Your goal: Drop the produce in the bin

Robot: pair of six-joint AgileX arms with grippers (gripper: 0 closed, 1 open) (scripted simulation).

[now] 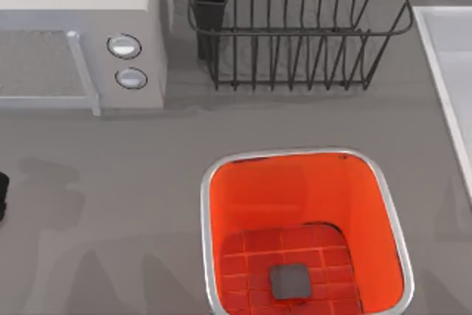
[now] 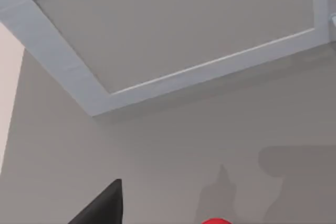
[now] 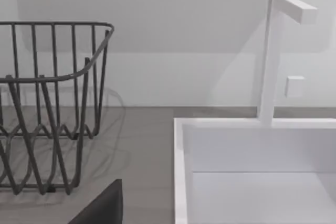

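The bin (image 1: 391, 204) stands on the grey counter at the front middle; it is deep, with a silver rim, an orange-red inside and a gridded floor bearing a small grey square (image 1: 291, 281). Nothing lies in it. A dark part of my left arm (image 1: 2, 195) pokes in at the table's left edge. In the left wrist view a black tip of my left gripper (image 2: 102, 205) hangs over the counter, and a red rounded sliver (image 2: 216, 221), apparently the produce, peeks in close by. A black tip of my right gripper (image 3: 102, 205) shows near the sink.
A microwave (image 1: 81, 42) sits at the back left, with its door (image 2: 178, 30) facing my left wrist. The black wire dish rack (image 1: 295, 27) stands at the back middle. A white sink (image 1: 450, 79) with its faucet (image 3: 273, 56) takes the right side.
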